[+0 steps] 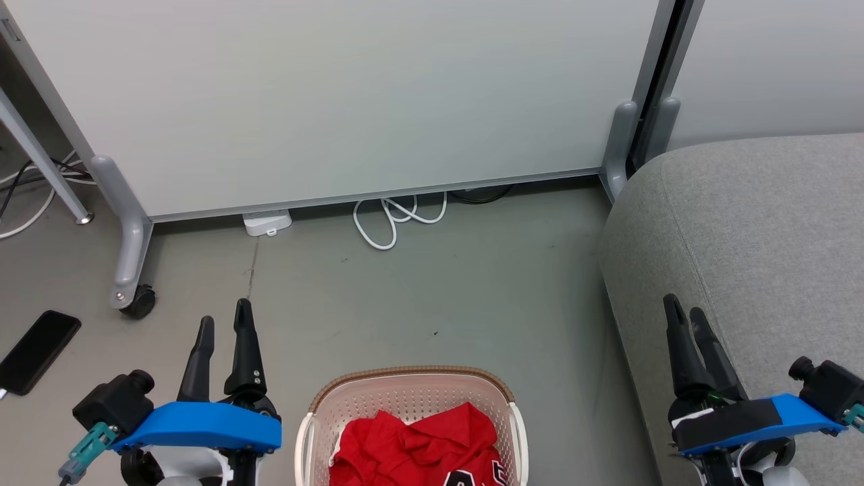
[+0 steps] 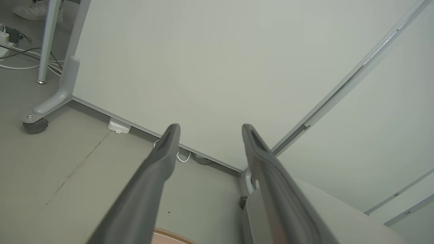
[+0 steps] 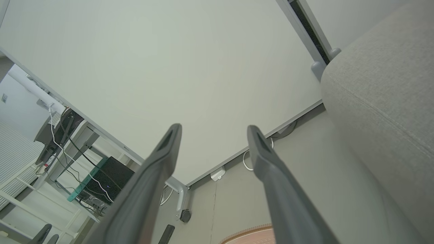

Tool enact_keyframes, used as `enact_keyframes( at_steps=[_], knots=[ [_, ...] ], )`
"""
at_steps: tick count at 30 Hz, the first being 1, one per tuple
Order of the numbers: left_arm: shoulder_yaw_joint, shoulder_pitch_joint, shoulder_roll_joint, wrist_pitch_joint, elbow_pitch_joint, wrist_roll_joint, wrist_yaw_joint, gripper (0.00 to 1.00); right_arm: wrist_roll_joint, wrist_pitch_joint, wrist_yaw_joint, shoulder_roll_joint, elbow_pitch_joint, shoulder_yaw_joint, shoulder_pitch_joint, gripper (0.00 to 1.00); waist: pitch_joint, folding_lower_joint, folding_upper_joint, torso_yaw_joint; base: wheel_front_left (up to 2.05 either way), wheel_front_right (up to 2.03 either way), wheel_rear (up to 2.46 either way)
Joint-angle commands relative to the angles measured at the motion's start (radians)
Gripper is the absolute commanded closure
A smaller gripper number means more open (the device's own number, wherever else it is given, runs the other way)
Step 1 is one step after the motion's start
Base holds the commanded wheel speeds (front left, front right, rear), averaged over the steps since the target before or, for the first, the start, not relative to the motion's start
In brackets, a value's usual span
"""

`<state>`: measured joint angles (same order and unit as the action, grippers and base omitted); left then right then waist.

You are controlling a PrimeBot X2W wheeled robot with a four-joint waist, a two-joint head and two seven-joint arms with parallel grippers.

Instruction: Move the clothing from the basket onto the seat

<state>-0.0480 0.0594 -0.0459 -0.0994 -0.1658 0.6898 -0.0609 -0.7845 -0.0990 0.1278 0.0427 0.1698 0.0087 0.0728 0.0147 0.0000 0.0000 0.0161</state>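
Crumpled red clothing (image 1: pixel 422 442) with a black-and-white numeral at its lower edge lies in the cream basket (image 1: pixel 405 385), whose brown rim shows at the bottom centre of the head view. The grey seat (image 1: pixel 756 236) rises at the right, its rounded edge also showing in the right wrist view (image 3: pixel 383 81). My left gripper (image 1: pixel 225 325) hovers open to the left of the basket, nothing between its fingers (image 2: pixel 162 152). At the seat's front edge my right gripper (image 1: pixel 683 310) is open and empty too, fingers (image 3: pixel 261 149) spread.
A pale partition panel (image 1: pixel 337 94) on castor feet (image 1: pixel 138 300) stands behind the basket. White cable loops (image 1: pixel 395 216) and a small white box (image 1: pixel 266 221) lie at its base. A black phone (image 1: pixel 37 349) rests on the floor at far left. A desk leg (image 1: pixel 40 162) stands beyond.
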Motion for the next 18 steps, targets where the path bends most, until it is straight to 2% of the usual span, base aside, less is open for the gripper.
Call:
enact_keyframes(
  at_steps=[1, 18],
  knots=[
    [-0.008, 0.025, -0.008, -0.012, 0.009, -0.035, 0.006, 0.0, 0.031, -0.011, 0.003, 0.007, -0.014, 0.005, 0.02, 0.0, 0.0, 0.0, 0.0, 0.0, 0.0, 0.0, 0.0],
    [-0.055, 0.03, -0.015, -0.056, 0.007, -0.218, 0.033, 0.0, 0.205, -0.055, 0.003, 0.008, -0.009, 0.024, 0.023, 0.0, 0.004, 0.0, 0.0, 0.006, 0.0, 0.0, 0.0]
  ],
)
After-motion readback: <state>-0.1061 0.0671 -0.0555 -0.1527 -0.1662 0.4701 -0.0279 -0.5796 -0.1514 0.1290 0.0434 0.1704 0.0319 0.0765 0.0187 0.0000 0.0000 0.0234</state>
